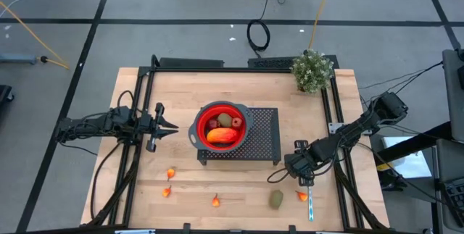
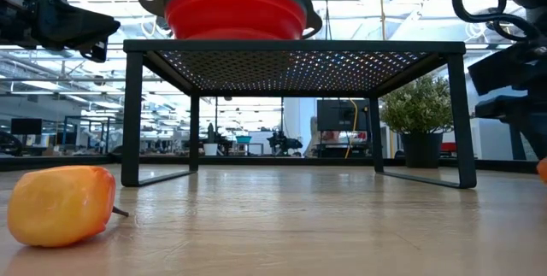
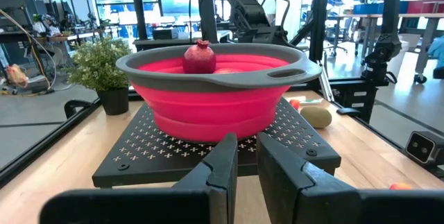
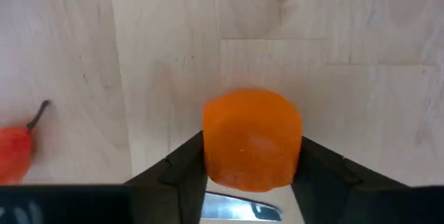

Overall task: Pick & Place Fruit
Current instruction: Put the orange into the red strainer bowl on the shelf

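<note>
1. Overall, the task stood partly done. One red collapsible bowl (image 1: 220,125) sat on one black perforated stand (image 1: 250,134) near the middle of the worktop (image 1: 217,82), and fruit had already been gathered in it.
2. Inside the bowl I counted four pieces as far as the high view showed: one long orange piece (image 1: 222,136), one dark red round piece (image 3: 199,57), one brownish-green oval (image 1: 225,120) and one more brownish piece at the rim (image 1: 237,123). Anything beneath them was hidden.
3. Loose on the worktop were six pieces: one brownish-green oval (image 1: 276,199) and five small orange or orange-red bits, at (image 1: 170,172), (image 1: 167,191), (image 1: 215,201) and (image 1: 302,195).
4. The right claw (image 4: 251,175) was down at the near right of the worktop with its fingers closing around the last of those bits, an orange stub (image 4: 252,137); the fingers flanked it on both sides, but a firm grip could not be confirmed. It lay beside one silver utensil with a light-blue handle (image 1: 310,209).
5. The left claw (image 3: 246,165) waited left of the stand, fingers nearly together, holding nothing.
6. One potted plant (image 1: 312,71) stood at the far right.
</note>
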You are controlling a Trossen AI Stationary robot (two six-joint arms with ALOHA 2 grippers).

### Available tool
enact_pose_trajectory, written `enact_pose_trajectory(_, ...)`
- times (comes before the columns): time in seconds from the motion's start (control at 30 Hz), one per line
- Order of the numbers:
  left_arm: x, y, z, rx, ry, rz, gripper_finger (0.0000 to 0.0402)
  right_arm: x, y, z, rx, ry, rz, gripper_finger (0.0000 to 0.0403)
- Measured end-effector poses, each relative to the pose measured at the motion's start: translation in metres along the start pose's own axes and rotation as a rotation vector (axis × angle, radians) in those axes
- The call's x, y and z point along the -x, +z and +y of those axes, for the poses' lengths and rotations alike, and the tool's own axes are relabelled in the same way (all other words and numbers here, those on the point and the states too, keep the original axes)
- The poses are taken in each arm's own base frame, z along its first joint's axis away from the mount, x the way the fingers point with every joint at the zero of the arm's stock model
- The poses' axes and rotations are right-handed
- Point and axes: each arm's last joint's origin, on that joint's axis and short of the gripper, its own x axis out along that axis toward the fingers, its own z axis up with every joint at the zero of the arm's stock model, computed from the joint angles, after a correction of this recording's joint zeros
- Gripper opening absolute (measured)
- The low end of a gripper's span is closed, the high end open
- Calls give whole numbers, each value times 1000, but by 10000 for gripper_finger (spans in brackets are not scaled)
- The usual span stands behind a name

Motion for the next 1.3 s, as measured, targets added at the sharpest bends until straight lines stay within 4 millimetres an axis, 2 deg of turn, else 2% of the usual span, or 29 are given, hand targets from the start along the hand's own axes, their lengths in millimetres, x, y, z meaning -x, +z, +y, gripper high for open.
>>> enact_pose_trajectory(0.23,0,0,0,0,0,0,58,5,-1,0,-58,19,-17,129)
enact_pose_trajectory(0.5,0,0,0,0,0,0,58,13,-1,0,-136,40,-52,129)
enact_pose_trajectory(0.93,0,0,0,0,0,0,58,48,-2,2,-284,203,-238,128)
enact_pose_trajectory(1.1,0,0,0,0,0,0,58,59,-3,4,-293,317,-259,128)
enact_pose_trajectory(1.3,0,0,0,0,0,0,58,71,0,14,-272,549,-239,128)
